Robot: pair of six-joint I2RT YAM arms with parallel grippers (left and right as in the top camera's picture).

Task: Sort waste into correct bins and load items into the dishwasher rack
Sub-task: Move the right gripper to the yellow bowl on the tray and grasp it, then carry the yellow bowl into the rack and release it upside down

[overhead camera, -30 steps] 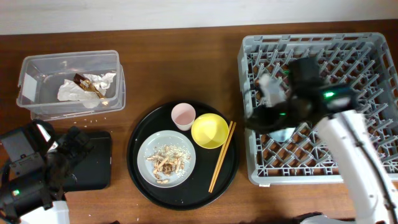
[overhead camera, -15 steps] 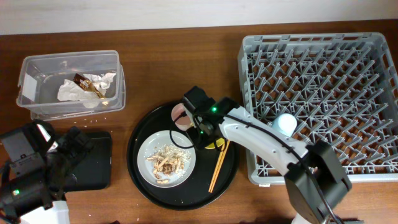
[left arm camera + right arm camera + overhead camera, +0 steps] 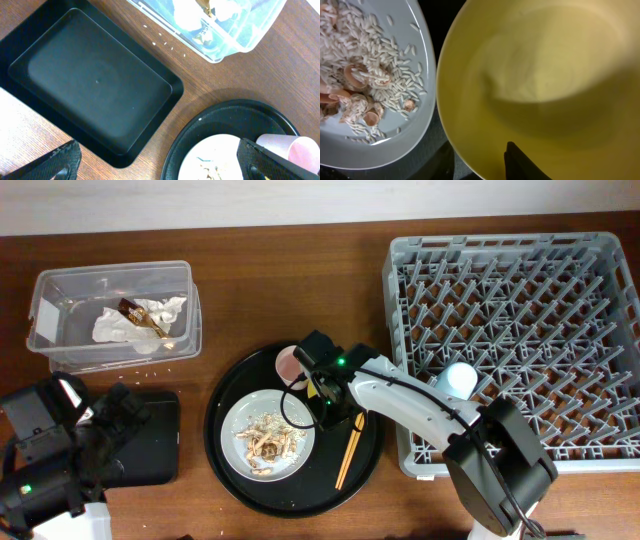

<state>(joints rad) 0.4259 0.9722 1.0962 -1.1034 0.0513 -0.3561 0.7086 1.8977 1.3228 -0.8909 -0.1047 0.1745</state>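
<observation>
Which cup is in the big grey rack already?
The light-blue cup: it sits inside the dishwasher rack, while the pink cup is on the round black tray.

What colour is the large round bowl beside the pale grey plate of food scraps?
Yellow. The large round bowl shows best in the right wrist view.

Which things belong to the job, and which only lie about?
Job: crumpled white paper napkins, beige food scraps, clear plastic tub, black rectangular tray, pink cup, yellow bowl, light-blue cup, grey round plate, wooden chopsticks, grey lattice dishwasher rack.
Lying about: large round black tray, brown wooden table.
</observation>
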